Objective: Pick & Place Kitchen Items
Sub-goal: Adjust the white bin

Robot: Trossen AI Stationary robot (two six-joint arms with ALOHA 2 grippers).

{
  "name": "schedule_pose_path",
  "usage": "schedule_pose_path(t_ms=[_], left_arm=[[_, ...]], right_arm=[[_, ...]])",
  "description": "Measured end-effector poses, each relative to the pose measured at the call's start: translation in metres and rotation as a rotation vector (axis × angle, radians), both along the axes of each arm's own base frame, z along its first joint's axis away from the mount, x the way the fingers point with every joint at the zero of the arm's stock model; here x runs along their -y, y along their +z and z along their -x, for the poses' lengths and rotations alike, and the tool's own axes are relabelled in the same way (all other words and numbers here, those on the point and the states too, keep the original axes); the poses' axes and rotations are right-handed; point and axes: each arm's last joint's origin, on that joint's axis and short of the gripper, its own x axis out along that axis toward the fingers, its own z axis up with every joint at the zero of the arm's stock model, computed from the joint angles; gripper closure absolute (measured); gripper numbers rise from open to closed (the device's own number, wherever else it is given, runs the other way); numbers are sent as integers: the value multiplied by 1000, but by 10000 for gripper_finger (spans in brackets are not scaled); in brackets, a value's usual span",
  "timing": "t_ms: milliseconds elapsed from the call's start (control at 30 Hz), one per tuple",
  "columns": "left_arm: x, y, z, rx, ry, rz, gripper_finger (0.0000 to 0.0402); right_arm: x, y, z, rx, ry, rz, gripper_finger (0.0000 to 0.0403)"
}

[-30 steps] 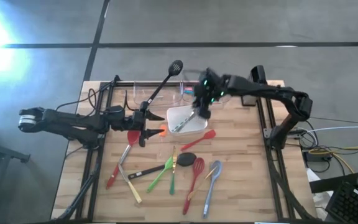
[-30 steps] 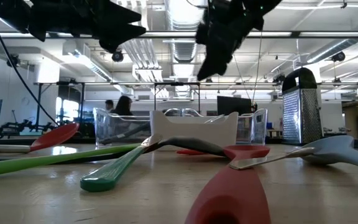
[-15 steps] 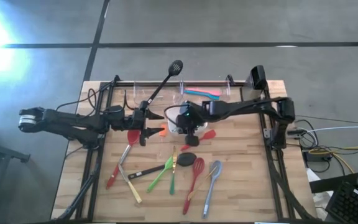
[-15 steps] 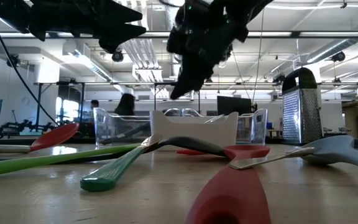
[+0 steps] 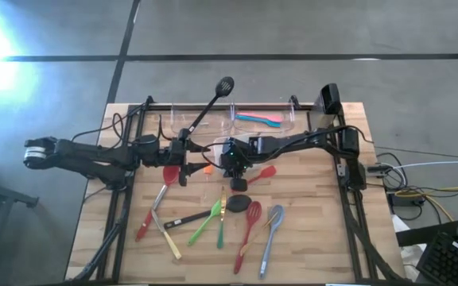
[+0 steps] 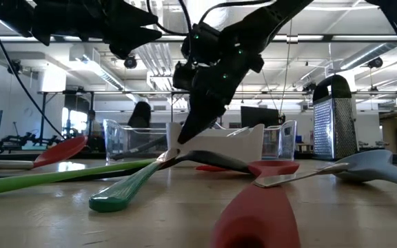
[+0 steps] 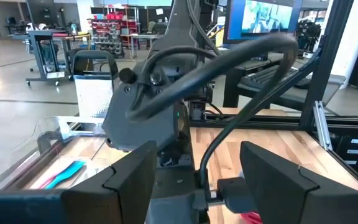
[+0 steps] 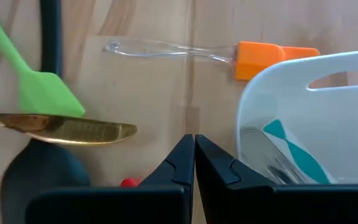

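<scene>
R hand point(image 5: 234, 169) sits low over bench point(image 5: 316, 238) centre, tips pinched together w/ nothing between them, pointing down at the bare wood just beside the white dish point(image 8: 316, 118) rim; in the low view it hangs just above the grey ladle point(image 6: 209, 161). L hand point(image 5: 188, 161) hovers at 9 o'clock of the R one, fingers point(image 7: 129, 180) spread wide, empty, aimed at the R wrist. Utensils lie scattered from centre toward 6 o'clock: black ladle point(image 5: 240, 203), green spatula point(image 5: 206, 221), gold knife point(image 5: 222, 203), red slotted spoon point(image 5: 247, 222), blue spoon point(image 5: 270, 230), red spatula point(image 5: 159, 195) toward 8 o'clock. Orange brush point(image 8: 272, 55) w/ clear handle lies beside the dish. Small red spoon point(image 5: 257, 175) lies at 3 o'clock of the R hand. A black slotted spoon point(image 5: 210, 106) sticks up from a clear bin point(image 5: 180, 121) at 11 o'clock; blue and pink tools point(image 5: 258, 118) lie in the bin at 1 o'clock. A teal-handled piece point(image 8: 291, 152) rests inside the dish. Grater point(image 6: 335, 118) stands upright at the far edge.
</scene>
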Motion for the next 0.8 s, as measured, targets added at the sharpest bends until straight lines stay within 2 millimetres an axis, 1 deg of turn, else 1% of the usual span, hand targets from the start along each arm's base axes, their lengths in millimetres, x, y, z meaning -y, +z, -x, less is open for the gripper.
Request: schedule_pose_path(t_ms=[167,467,800], left_arm=[[0,0,0,-5,2,0,165],[0,-1,0,-5,9,0,165],[0,-1,0,-6,9,-1,165]], right_arm=[[4,2,-3,14,-41,68,395],[16,3,-3,23,-88,123,395],[26,3,-1,22,-105,131,395]])
